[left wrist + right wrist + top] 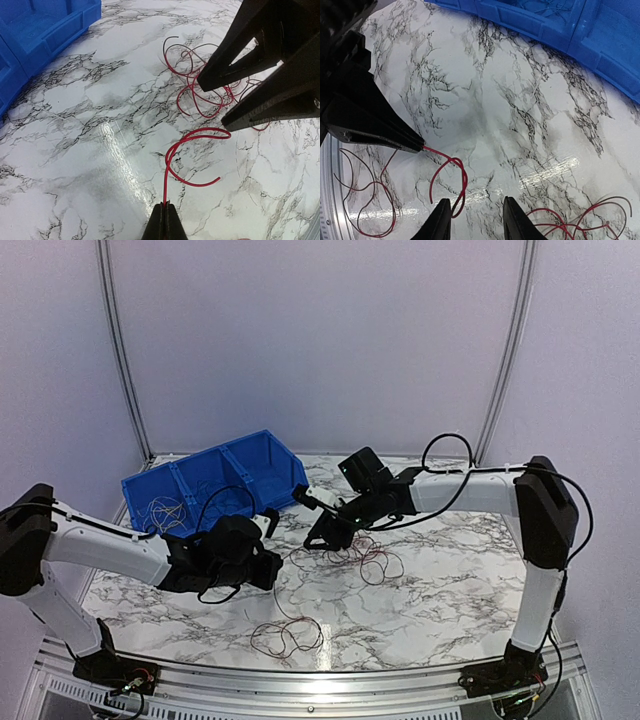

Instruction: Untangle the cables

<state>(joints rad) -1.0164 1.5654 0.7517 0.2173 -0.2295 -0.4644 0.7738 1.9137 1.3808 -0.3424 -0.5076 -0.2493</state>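
Note:
The cables lie on the marble table in loose red and dark loops. One tangle point(368, 558) sits mid-table, and in the left wrist view this tangle point(197, 97) lies beside the right arm's black fingers point(225, 70). My left gripper point(165, 209) is shut on the end of a single red wire point(172, 150), which curls away in a hook. My right gripper point(476, 220) stands open just above the table, and that red wire's loop point(464, 175) lies against its left finger point(440, 222). In the top view the left gripper point(275, 566) and the right gripper point(316, 539) are close together.
A blue bin point(250, 462) at the back left holds thin pale wires. A separate bundle of red and dark wire point(288, 636) lies near the table's front edge, showing as a bundle point(365, 200) in the right wrist view. A metal rail runs along the front edge point(300, 680).

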